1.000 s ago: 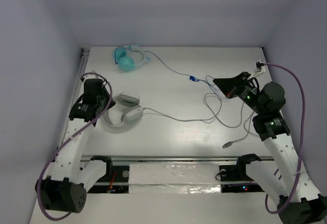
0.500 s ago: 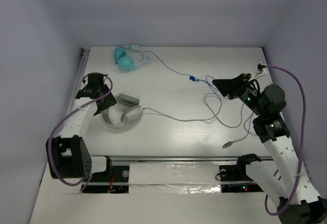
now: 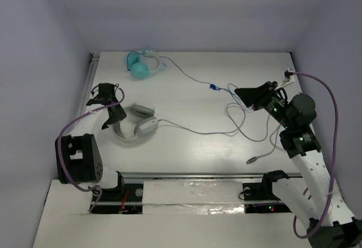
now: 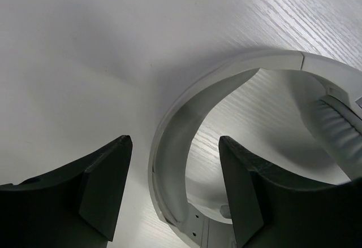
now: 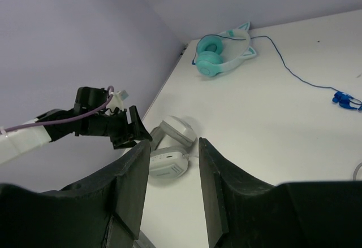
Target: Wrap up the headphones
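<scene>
The white headphones lie at the left of the table, ear cups side by side and headband toward the left edge. Their thin grey cable runs right into loose loops and ends in a plug. My left gripper hovers open just left of them; in the left wrist view the headband curves under the gap of the left gripper, untouched. My right gripper is raised over the cable loops, open and holding nothing. The right wrist view of that gripper frames the distant headphones.
Small teal headphones sit at the back left, their blue cable running on past a blue piece into the grey loops. The side wall and table edge lie close behind the left gripper. A metal rail runs along the near edge.
The left gripper has opened partway and moved down toward the table. The right gripper has opened partway.
</scene>
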Motion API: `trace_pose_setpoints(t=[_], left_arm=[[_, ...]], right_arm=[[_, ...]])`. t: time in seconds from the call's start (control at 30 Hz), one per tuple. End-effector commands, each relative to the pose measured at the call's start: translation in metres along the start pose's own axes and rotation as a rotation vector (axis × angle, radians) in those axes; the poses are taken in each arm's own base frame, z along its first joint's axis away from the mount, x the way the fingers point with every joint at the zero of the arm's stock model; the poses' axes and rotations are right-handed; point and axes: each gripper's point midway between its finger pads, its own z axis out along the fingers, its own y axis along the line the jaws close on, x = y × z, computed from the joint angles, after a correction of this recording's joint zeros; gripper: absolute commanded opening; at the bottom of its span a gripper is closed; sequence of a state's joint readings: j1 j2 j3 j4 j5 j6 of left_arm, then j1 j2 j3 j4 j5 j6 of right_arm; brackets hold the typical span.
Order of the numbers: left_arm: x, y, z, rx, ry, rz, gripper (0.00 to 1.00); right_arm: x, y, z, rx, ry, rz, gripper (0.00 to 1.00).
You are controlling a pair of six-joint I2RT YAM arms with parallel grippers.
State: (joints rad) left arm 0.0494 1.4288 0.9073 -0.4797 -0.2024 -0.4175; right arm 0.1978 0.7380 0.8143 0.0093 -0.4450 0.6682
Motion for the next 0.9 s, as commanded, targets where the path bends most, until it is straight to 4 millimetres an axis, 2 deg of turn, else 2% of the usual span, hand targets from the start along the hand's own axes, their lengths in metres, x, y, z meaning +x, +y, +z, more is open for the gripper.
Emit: trace_pose_setpoints(t=[0.0, 0.17, 0.37, 0.43, 0.47, 0.57, 0.67, 0.73, 0.77, 0.87], left_arm=[[-0.017, 0.008, -0.009, -0.033, -0.053, 0.003, 0.60], [0.006, -0.002, 0.013, -0.031, 0.057, 0.064, 0.61], [0.023, -0.010, 0.024, 0.005, 0.117, 0.082, 0.57], [0.023, -0.013, 0.026, 0.018, 0.117, 0.081, 0.51], [0.027, -0.017, 0.026, 0.046, 0.126, 0.070, 0.42], [0.017, -0.030, 0.024, 0.101, 0.086, 0.036, 0.30], [-0.006, -0.039, 0.019, 0.124, 0.017, 0.015, 0.23], [-0.012, -0.044, 0.018, 0.142, 0.011, 0.021, 0.26], [-0.011, -0.046, 0.020, 0.147, 0.021, 0.025, 0.37], [0.001, -0.042, 0.024, 0.145, 0.048, 0.049, 0.50]], right_arm=[[-0.010, 0.013, -0.002, -0.048, -0.036, -0.039, 0.46], [-0.012, 0.013, -0.002, -0.044, -0.041, -0.040, 0.46], [-0.015, 0.014, -0.003, -0.040, -0.051, -0.046, 0.46], [-0.015, 0.014, -0.003, -0.039, -0.053, -0.048, 0.46], [-0.015, 0.014, -0.003, -0.039, -0.053, -0.048, 0.46], [-0.014, 0.014, -0.002, -0.042, -0.047, -0.047, 0.46], [-0.015, 0.013, -0.001, -0.040, -0.047, -0.048, 0.46], [-0.014, 0.011, -0.001, -0.033, -0.047, -0.046, 0.46], [-0.013, 0.010, -0.001, -0.029, -0.045, -0.045, 0.46], [-0.011, 0.006, -0.001, -0.017, -0.045, -0.044, 0.46]])
